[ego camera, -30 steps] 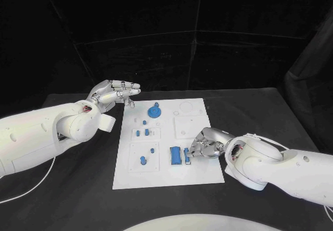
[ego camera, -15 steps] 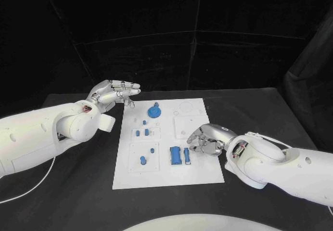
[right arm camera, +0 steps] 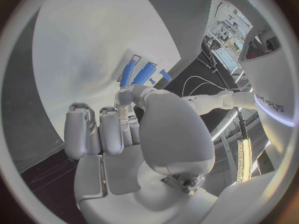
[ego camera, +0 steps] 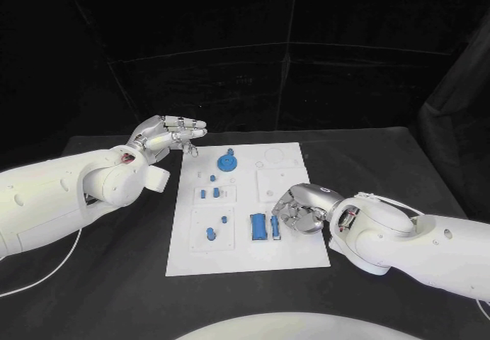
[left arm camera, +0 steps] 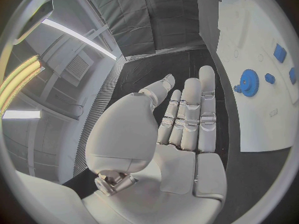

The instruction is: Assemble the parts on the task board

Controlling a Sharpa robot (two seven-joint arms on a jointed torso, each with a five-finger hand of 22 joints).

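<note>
While I watch from the head camera, the black surface [ego camera: 112, 283] fills most of what I see, and the white task board [ego camera: 291, 248] lies at its centre, long axis running from 12 to 6 o'clock.

My left arm [ego camera: 51, 202] comes in from 9 o'clock. Its left robot hand [ego camera: 168, 132] hangs above the surface just off the board's 11 o'clock corner, released and grasping nothing; the wrist camera shows the long fingers [left arm camera: 190, 109] straight and side by side, the thumb set apart from them.

My right arm [ego camera: 418, 244] enters from 4 o'clock. The right robot hand [ego camera: 299, 207] sits over the board's 3 o'clock edge, fingers curled downward toward the board. From its own wrist camera the fingertips [right arm camera: 77, 134] bend in, but I cannot tell whether it is clenched on nothing or pinching a piece.

Of the blue parts, the round gear [ego camera: 226, 164] stands toward 12 o'clock on the board. The flat rectangular block [ego camera: 258, 227] lies toward 5 o'clock with a narrow bar [ego camera: 274, 228] just beside it, both close to the right robot hand's fingers. Several small pegs [ego camera: 209, 193] sit along the board's 9 o'clock side, and one more small piece [ego camera: 210, 234] lies toward 7 o'clock.
</note>
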